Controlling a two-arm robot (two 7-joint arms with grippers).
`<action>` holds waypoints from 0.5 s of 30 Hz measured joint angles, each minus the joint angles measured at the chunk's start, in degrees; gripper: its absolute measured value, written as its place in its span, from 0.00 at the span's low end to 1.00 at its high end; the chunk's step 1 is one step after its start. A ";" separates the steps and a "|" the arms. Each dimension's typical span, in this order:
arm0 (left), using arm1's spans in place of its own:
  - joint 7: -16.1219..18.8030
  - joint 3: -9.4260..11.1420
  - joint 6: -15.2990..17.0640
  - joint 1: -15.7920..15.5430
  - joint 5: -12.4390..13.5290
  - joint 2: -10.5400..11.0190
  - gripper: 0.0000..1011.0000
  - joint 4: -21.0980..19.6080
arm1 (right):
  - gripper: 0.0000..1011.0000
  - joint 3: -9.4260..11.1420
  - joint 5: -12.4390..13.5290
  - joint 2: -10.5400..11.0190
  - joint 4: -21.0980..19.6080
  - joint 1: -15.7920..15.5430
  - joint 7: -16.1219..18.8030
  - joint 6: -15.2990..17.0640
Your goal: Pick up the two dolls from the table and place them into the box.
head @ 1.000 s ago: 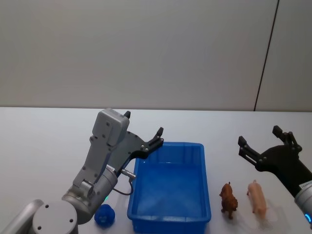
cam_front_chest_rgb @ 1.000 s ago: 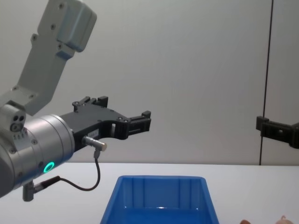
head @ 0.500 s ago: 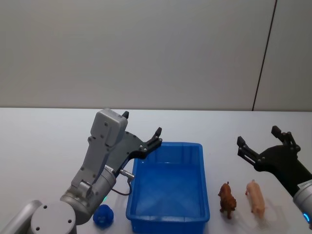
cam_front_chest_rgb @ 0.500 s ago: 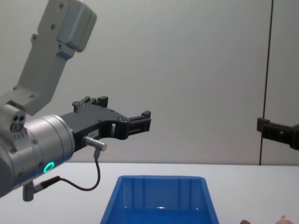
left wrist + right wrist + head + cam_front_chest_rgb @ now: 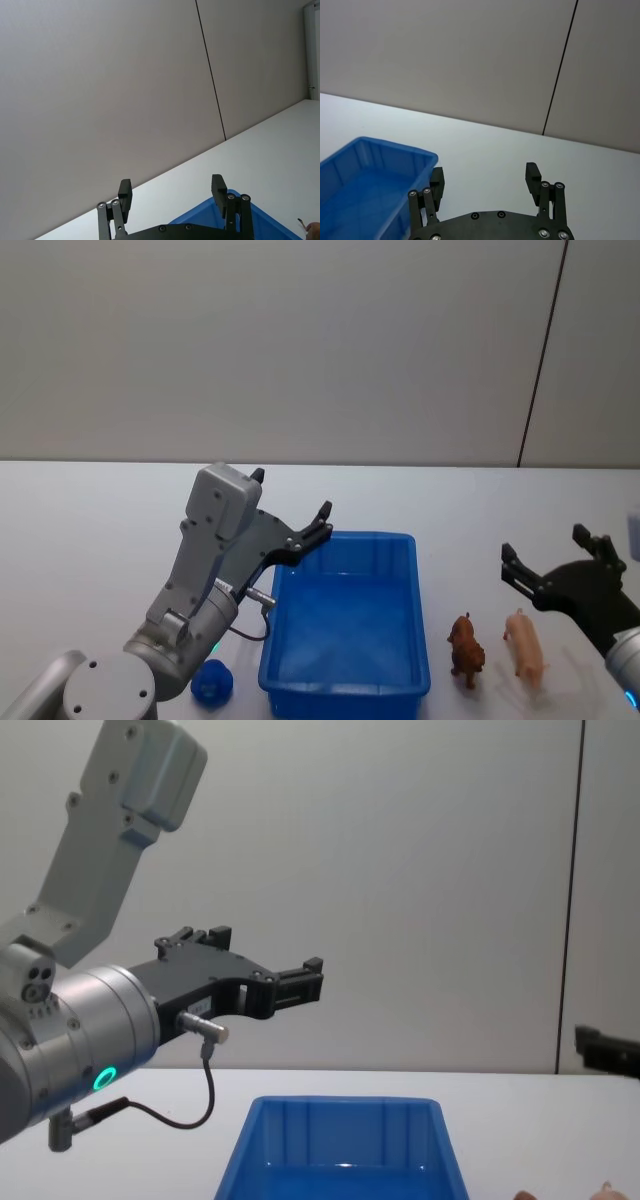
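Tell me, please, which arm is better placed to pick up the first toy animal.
Right. The right gripper hovers open just behind the pink pig and the brown toy animal, which stand right of the blue bin. The left gripper, also open, is across the bin from them.

Head view: high up, looking forward and down; takes in the white table, the whole blue box and the wall behind. Chest view: lower, looking level across the table, close on the box's far end. Wrist views look out past the left gripper and right gripper toward the wall. All four share the box.
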 joint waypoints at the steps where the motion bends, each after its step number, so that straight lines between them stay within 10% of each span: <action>1: 0.00 0.00 0.00 0.00 0.00 0.00 0.99 0.00 | 0.99 0.00 -0.21 0.01 0.01 -0.17 -0.41 0.63; 15: 0.00 0.00 0.00 0.00 0.00 0.00 0.99 0.00 | 0.99 0.00 -1.32 -0.31 1.03 -1.42 -3.03 5.95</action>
